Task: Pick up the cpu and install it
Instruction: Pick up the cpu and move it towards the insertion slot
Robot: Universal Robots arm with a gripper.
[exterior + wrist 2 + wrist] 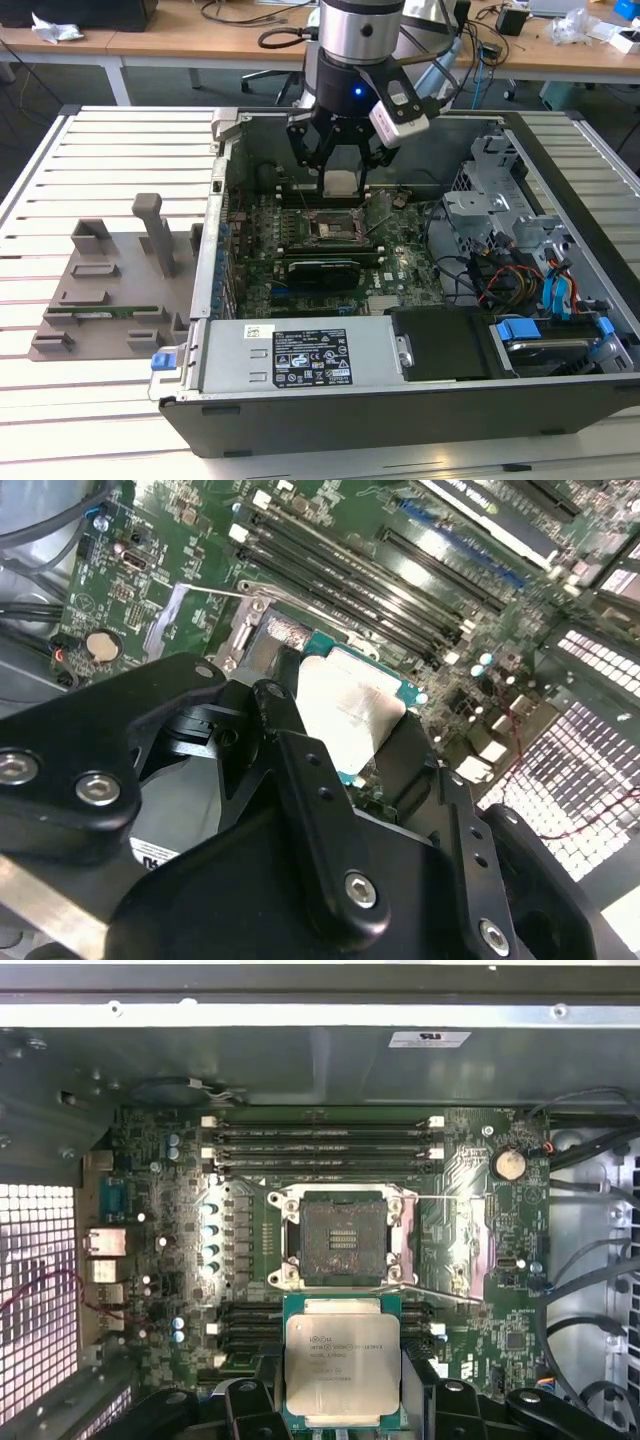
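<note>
Gripper (340, 170) hangs inside the open computer case (420, 410), fingers closed narrow on the cpu (341, 183), pinching it by two opposite edges. The cpu is up in the air over the motherboard (405, 262), metal plate facing up, roughly level, apart from the board and not seated. In the first wrist view the socket (343, 1235) lies open and bare with its thin wire levers swung out, and the cpu (342, 1365) sits just beside it, between the black fingers. The second wrist view shows the same silver plate (350, 705) with a green rim poking out past the finger. Handling guess: light, thin, stiff, no flex. The metal top looks smooth, so probably slippery under a flat pad; the edges are the safer hold, as here. The underside contacts and the socket pins are likely fragile, so a tilt or a drop could do damage. Little edge to grip, so the hold looks shallow.
</note>
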